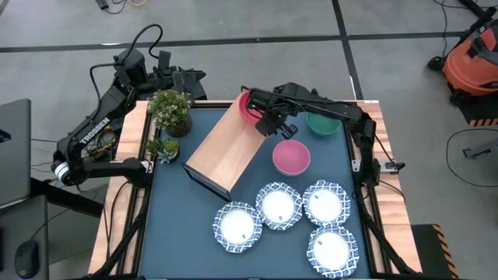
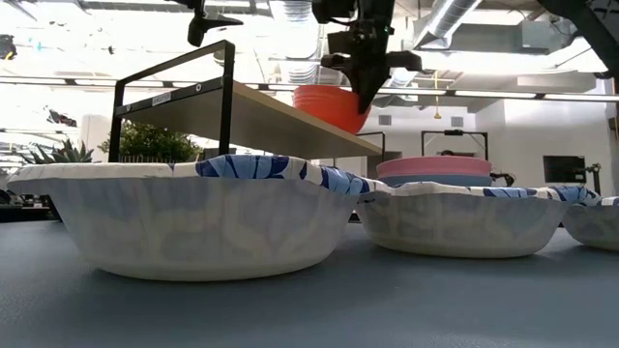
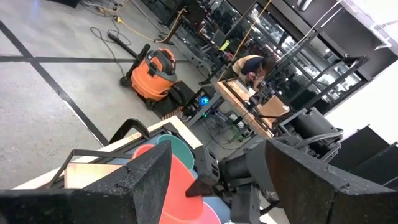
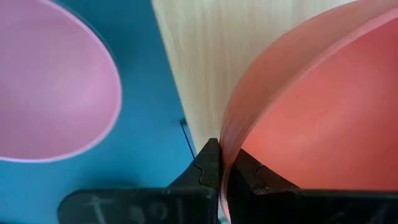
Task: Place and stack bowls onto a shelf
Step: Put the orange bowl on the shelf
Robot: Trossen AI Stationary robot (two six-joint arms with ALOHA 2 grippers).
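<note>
A red bowl point(image 1: 247, 107) is at the far end of the light-wood shelf point(image 1: 226, 152), held by my right gripper point(image 1: 264, 118), which is shut on its rim. In the low view the red bowl point(image 2: 327, 104) shows over the shelf board point(image 2: 290, 116). A pink bowl point(image 1: 291, 157) sits on the table to the right of the shelf, on a light blue one point(image 2: 435, 180). A green bowl point(image 1: 323, 123) lies beyond it. Several white bowls with blue rims point(image 1: 278, 206) stand along the near side. My left gripper point(image 1: 187, 78) is open and empty beyond the table's far left corner. My right gripper pinches the red bowl's rim point(image 4: 225, 143) on the side toward the pink bowl, one finger point(image 4: 208, 168) outside the wall and one point(image 4: 252, 177) inside. The fingers come from above, pointing down. The bowl is over the shelf's far end; whether it rests on the board I cannot tell.
Two potted plants point(image 1: 171, 109) stand at the table's far left, close to the shelf's left side. The shelf lies slantwise across the middle of the dark blue table point(image 1: 179, 233). An orange vacuum point(image 1: 471, 58) stands on the floor at the far right.
</note>
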